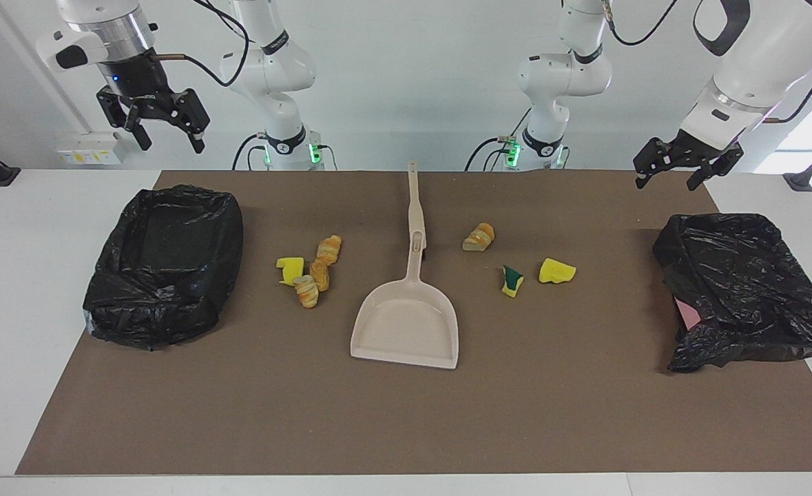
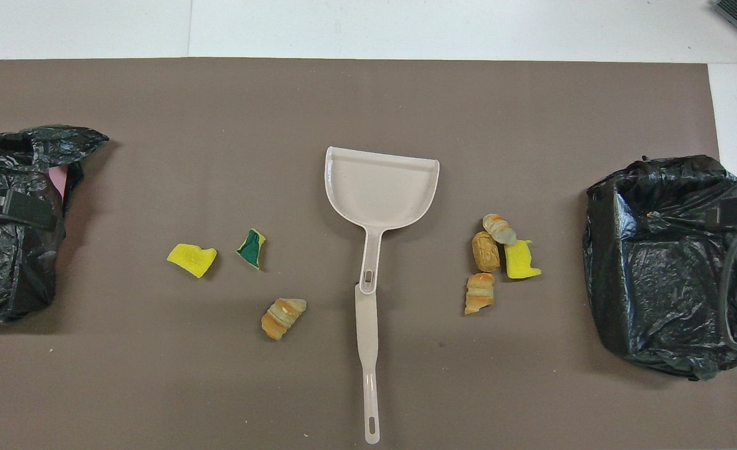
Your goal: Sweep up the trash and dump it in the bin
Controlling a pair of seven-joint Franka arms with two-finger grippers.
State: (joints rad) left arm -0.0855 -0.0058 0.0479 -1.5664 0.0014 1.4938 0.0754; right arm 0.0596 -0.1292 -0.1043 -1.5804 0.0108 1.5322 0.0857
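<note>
Trash lies on the brown mat [image 1: 406, 413] in two loose groups, one to each side of the dustpan [image 1: 406, 324]. Toward the right arm's end sit a yellow wedge [image 1: 290, 266] and three bread chunks [image 1: 319, 272]: one chunk [image 2: 499, 228] touches the wedge, a second [image 2: 484, 251] lies just beside it, and the third [image 2: 479, 293] is nearest the robots. Toward the left arm's end lie a lone bread chunk [image 1: 479, 237], a green-faced wedge [image 1: 512, 280] and another yellow wedge [image 1: 556, 271], each apart from the others; that chunk is nearer to the robots than the two wedges.

The dustpan rests flat at mid-table, pan mouth away from the robots, and its handle [image 1: 414, 207] points toward them. A second, slimmer handle piece [image 2: 368, 369] continues the line toward the robots' edge of the mat.

Two bins lined with black bags stand at the ends of the mat: one [image 1: 164, 265] at the right arm's end, its mouth open upward, and one [image 1: 746, 289] at the left arm's end, crumpled, with a bit of pink showing at its side.

The right gripper [image 1: 164, 141] hangs high over the table edge near its bin, jaws spread and empty. The left gripper [image 1: 667, 179] hangs raised near its bin, jaws likewise apart and holding nothing.
</note>
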